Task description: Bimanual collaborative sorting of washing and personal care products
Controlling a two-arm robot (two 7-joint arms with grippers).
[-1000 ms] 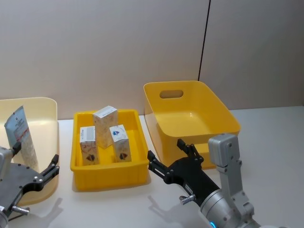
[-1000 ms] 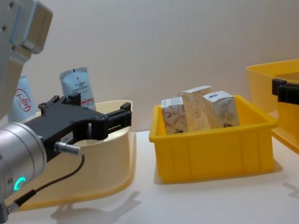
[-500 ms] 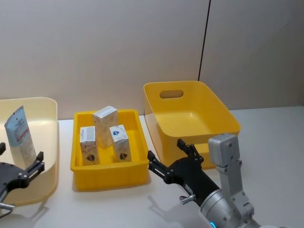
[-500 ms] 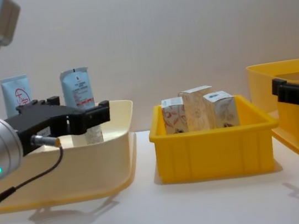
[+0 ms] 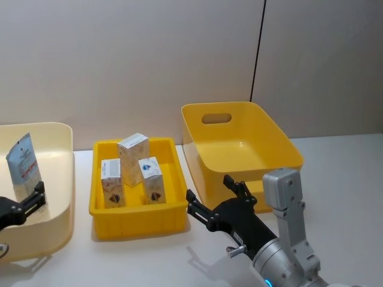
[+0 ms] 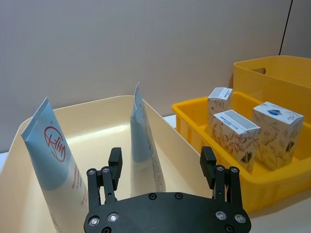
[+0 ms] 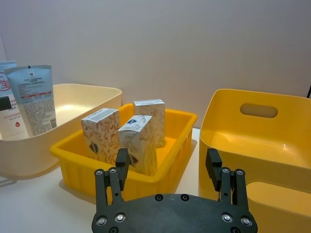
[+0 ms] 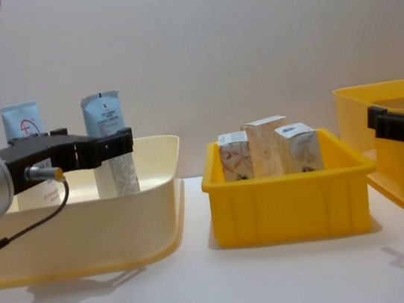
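Our left gripper is spread open and empty over the cream bin at the desk's left edge. The pale-blue tube stands upright in that bin just beyond its fingers, with the red-marked tube beside it. Our right gripper hangs released and empty toward the desk's front edge. Three floral cartons stand in the yellow tray mid-desk, beside the yellow bin.

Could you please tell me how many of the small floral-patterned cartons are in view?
3 small beige floral-patterned cardboard cartons, all upright in the shallow yellow plastic tray: one near the robot's left, one near its right, one behind them. None appears hidden.
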